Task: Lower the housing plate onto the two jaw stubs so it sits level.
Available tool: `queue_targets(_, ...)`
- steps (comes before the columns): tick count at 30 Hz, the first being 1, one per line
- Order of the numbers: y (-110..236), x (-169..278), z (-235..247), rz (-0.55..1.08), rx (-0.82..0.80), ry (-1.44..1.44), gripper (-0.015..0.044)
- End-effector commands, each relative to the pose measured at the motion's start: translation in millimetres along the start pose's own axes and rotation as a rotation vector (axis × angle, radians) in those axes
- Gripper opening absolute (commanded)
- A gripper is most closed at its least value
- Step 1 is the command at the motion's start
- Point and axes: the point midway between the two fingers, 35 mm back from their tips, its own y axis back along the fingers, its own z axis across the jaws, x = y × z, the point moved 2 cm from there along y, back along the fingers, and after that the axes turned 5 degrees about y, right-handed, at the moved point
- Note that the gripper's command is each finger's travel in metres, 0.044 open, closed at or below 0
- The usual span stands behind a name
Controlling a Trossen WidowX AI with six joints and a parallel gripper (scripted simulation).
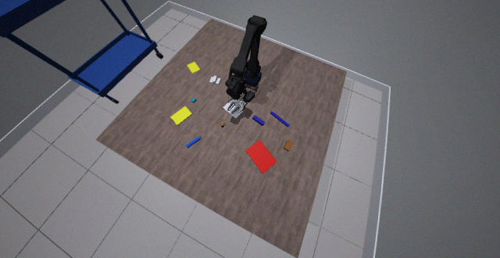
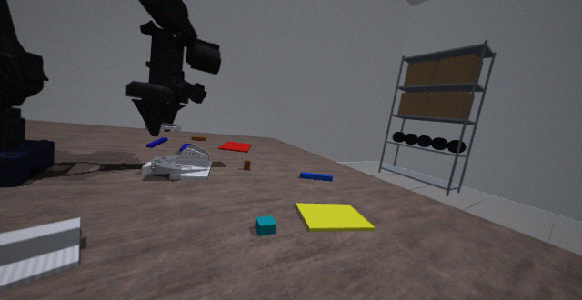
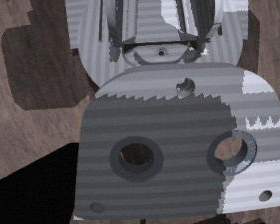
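In the exterior view, the picture's left edge cut off a white block (image 2: 41, 250) near the surface's near left corner, and the upper arm (image 2: 155, 0) ran out past the top edge. The wrist view cropped the grey assembly (image 3: 91, 30) at its top.

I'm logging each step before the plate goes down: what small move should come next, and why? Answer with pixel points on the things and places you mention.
Probably shift the housing plate (image 3: 186, 192) over the stubs before lowering: in the wrist view, wood shows through its two large holes, and the gripper (image 2: 155, 132) holds it above the table.
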Motion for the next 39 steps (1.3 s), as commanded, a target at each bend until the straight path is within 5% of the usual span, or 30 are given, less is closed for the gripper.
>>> queue_targets(1,0.3,1.4,-0.6,-0.001,0.005,-0.004,0.0351)
queue_targets(39,-13.5,-0.1,-0.3,-0.001,0.005,-0.004,0.0351)
